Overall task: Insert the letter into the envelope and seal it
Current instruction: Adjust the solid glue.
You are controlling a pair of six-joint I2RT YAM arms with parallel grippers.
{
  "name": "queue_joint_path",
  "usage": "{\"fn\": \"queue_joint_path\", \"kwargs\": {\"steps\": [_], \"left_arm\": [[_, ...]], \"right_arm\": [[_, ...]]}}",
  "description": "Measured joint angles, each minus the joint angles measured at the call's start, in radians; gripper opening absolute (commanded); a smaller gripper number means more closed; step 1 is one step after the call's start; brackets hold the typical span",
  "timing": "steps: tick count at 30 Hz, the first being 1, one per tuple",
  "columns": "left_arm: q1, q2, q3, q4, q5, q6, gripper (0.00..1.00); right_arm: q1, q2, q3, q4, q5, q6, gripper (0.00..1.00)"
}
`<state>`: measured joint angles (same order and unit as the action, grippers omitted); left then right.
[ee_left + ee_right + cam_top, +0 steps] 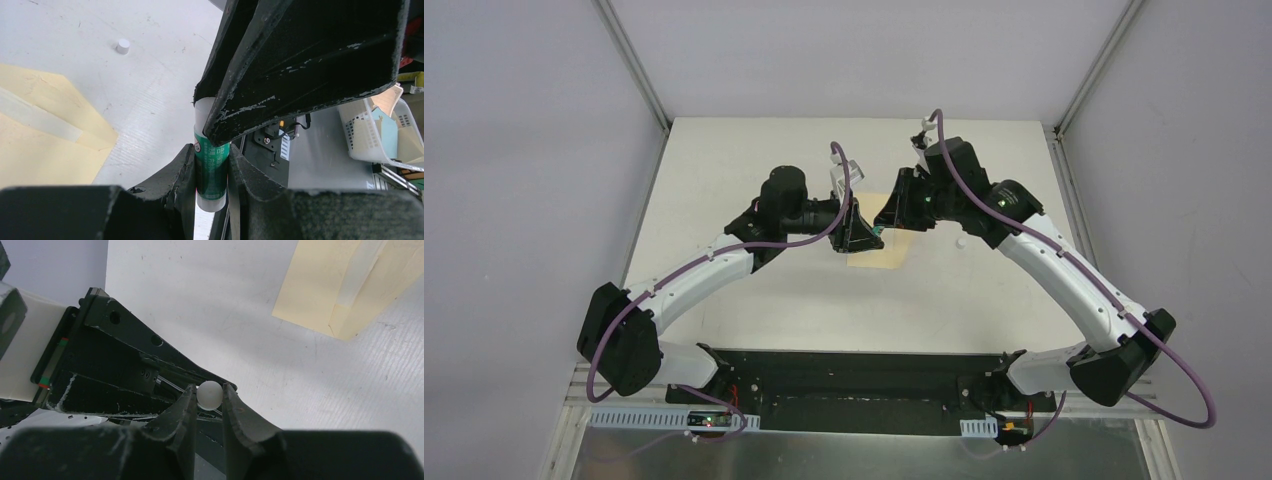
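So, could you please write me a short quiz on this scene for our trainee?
1. True or false: the glue stick lies loose on the table.
2. What grips the glue stick? A) the left gripper only B) the right gripper only C) both
3. What small white thing lies loose on the table?
Key: 1 false; 2 C; 3 the cap.
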<state>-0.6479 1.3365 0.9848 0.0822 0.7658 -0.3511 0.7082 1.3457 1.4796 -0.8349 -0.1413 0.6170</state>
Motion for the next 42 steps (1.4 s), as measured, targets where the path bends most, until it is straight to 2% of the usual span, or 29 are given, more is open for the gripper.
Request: {"fn": "queue_joint_path", "kwargs": {"steps": [9, 21, 25, 31, 32, 39, 42], "left_arm": [[0.000, 0.010, 0.005, 0.001, 0.027, -0.012, 0.36], [0.000, 0.035, 0.006, 0.024, 0.050, -0.056, 0.40], [0.000, 0.039, 0.006, 0.040, 0.051, -0.066, 0.33], [0.000, 0.048, 0.006, 0.077, 0.074, -0.091, 0.06], [0.000, 0.050, 0.006, 0.080, 0.076, -0.095, 0.00], [0.000, 0.055, -0.016, 0.142, 0.073, -0.152, 0.00], [0.000, 0.053, -0.055, 0.204, 0.038, -0.212, 0.00]], "right_arm": [[0.016, 0.001, 0.021, -0.040, 0.013, -0.027, 0.03], [0.034, 0.021, 0.046, -0.086, 0.034, -0.055, 0.02], [0.040, 0.026, 0.048, -0.097, 0.041, -0.062, 0.02], [0.040, 0.029, 0.054, -0.099, 0.060, -0.066, 0.03], [0.041, 0.030, 0.054, -0.100, 0.065, -0.066, 0.06], [0.043, 0.030, 0.058, -0.102, 0.097, -0.075, 0.53], [0.043, 0.019, 0.058, -0.097, 0.148, -0.073, 0.62]]}}
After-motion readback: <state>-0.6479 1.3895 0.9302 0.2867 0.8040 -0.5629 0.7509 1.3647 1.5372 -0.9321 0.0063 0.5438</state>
